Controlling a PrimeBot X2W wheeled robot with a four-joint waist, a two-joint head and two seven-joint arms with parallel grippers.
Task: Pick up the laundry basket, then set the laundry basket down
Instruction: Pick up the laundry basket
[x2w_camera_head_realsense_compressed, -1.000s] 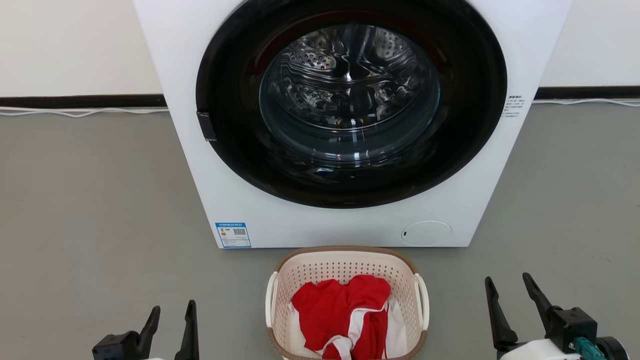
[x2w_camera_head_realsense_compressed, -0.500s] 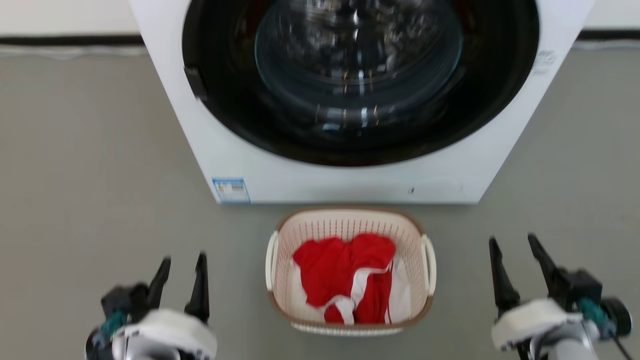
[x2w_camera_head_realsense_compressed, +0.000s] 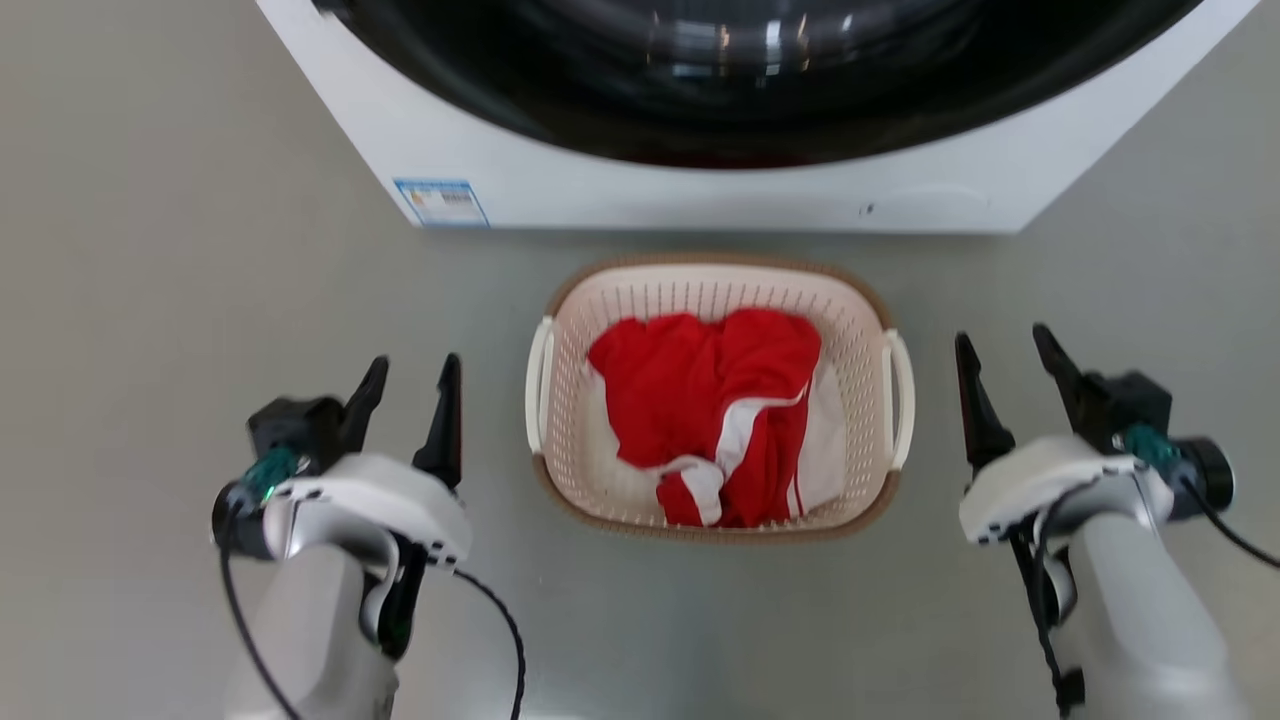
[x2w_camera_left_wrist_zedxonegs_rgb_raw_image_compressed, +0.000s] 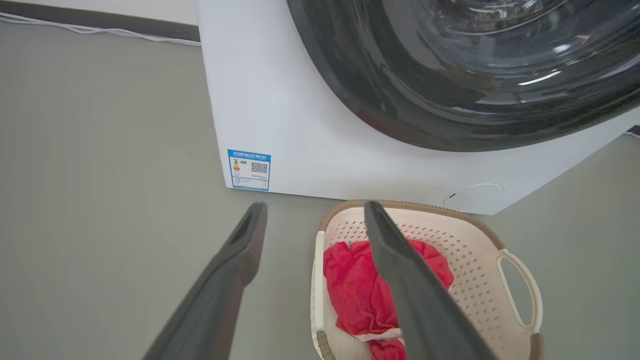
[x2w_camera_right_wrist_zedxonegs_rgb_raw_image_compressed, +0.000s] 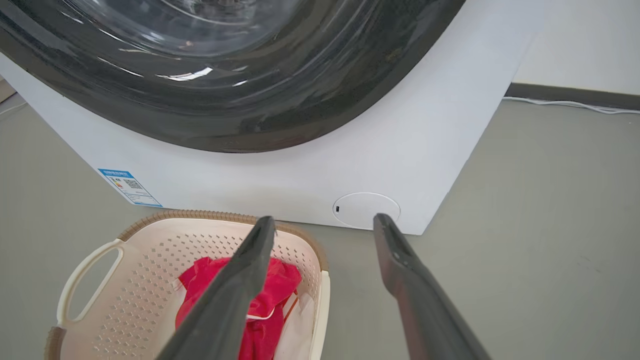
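Before the laundry basket (x2w_camera_head_realsense_compressed: 640, 300), on either flank of it, the two arms hang low with their fingers aimed past its short ends. The left claw (x2w_camera_head_realsense_compressed: 415, 365) sits just off the basket's left handle (x2w_camera_head_realsense_compressed: 538, 385) and the right claw (x2w_camera_head_realsense_compressed: 1002, 340) just off its right handle (x2w_camera_head_realsense_compressed: 900, 400). Both claws are released, fingers spread and holding nothing, each near the basket but not touching it. That mirrored stance looks chosen for a two-sided lift: one claw per handle would keep the load level, since the basket is too wide for a single claw to span.

The basket itself rests upright on the grey floor (x2w_camera_head_realsense_compressed: 150, 250), and a white front-loading washing machine (x2w_camera_head_realsense_compressed: 700, 195) stands just behind it, a narrow strip of floor between them. Inside the basket lies a crumpled red garment with white trim (x2w_camera_head_realsense_compressed: 710, 390), heaped toward the middle, with some white cloth (x2w_camera_head_realsense_compressed: 830, 440) under it on the right-handle side. The pile sits below the brown rim, so it should not spill in a level lift. Pick-up has not begun; closing in on the handles seems next.
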